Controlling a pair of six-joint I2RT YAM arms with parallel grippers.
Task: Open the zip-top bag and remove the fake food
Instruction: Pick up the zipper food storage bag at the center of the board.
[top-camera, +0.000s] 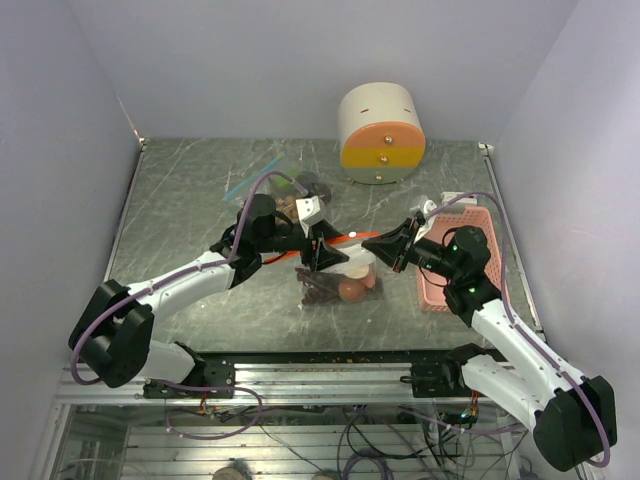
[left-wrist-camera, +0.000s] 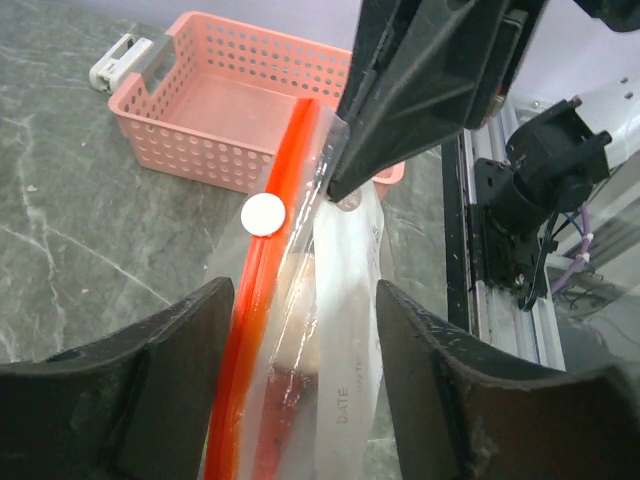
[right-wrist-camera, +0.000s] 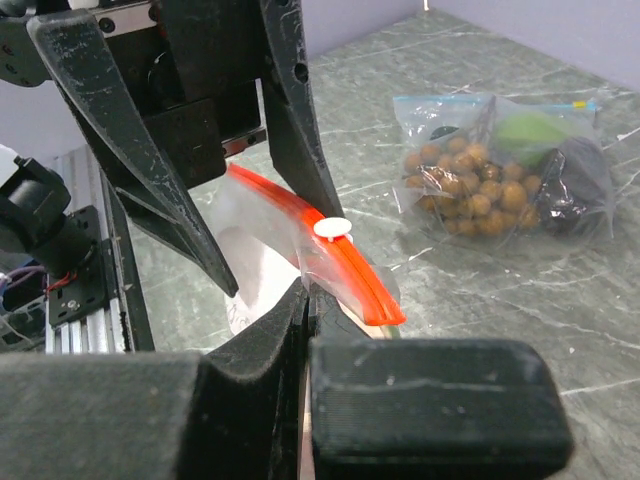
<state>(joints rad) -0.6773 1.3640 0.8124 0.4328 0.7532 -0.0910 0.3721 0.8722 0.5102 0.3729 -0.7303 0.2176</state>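
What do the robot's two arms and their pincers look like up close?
Both the left arm and the right arm have white shells between bulky black joints, with a thin purple cable looping alongside each. Small green lights glow near the right wrist. The left gripper and right gripper are matte black, each with two flat, wedge-shaped fingers.

The zip-top bag (top-camera: 345, 268) is clear plastic with a bright orange zip strip (right-wrist-camera: 365, 285) and a little white slider (right-wrist-camera: 332, 228) sitting partway along it. It's mid-table, top edge lifted and pulled taut, bottom sagging on the surface. Down inside are reddish-orange round fruits (top-camera: 352, 290) with something dark (top-camera: 318, 292) beside them. Further back lies a second clear bag (right-wrist-camera: 500, 165), blue-topped, holding the tan-brown grape bunch (right-wrist-camera: 465, 185), a green piece (right-wrist-camera: 525, 130) and the dark purple grape bunch (right-wrist-camera: 575, 185).
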